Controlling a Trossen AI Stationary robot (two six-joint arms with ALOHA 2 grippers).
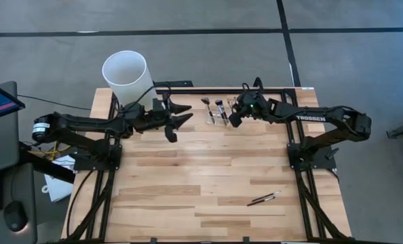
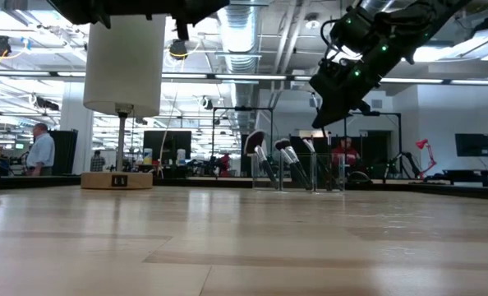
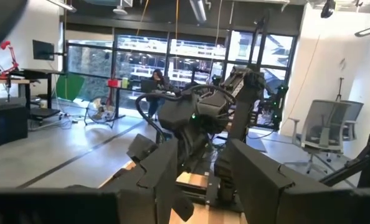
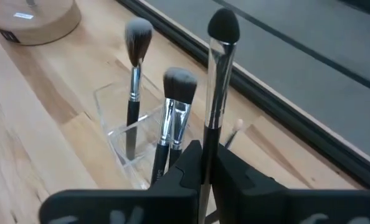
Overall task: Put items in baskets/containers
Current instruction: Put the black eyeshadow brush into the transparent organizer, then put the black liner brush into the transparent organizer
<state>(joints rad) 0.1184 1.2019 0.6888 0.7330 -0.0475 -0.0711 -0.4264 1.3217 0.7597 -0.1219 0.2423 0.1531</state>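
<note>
Both dark arms are reaching over the pale wooden surface (image 1: pixel 208 176) in the high view. The right end effector (image 1: pixel 234 116) is hanging just beside the small clear acrylic brush holder (image 1: pixel 218 115), on its right, clearly the nearer arm; the left end effector (image 1: pixel 178 118), fingers spread and empty, is waiting by the tall white cylinder (image 1: pixel 125 76). Two dark-handled brushes (image 1: pixel 264 198) are lying side by side near the front right edge, well apart from the holder.

Low view: three or four bristle heads are standing up from the holder (image 2: pixel 297 173), one tapered and fluffy; the exact count is uncertain. The right end effector (image 2: pixel 340 97) is hovering above it.

Left wrist view: its fingers (image 3: pixel 154 177) are standing apart, facing the other arm.

Right wrist view: the right end effector (image 4: pixel 203 163) is clamping a thin dark-tipped makeup brush (image 4: pixel 220 74) upright, long axis vertical, with the holder (image 4: pixel 141 134) just ahead and below, carrying three fluffy brushes here. I judge a short carry forward, then down, comes next
</note>
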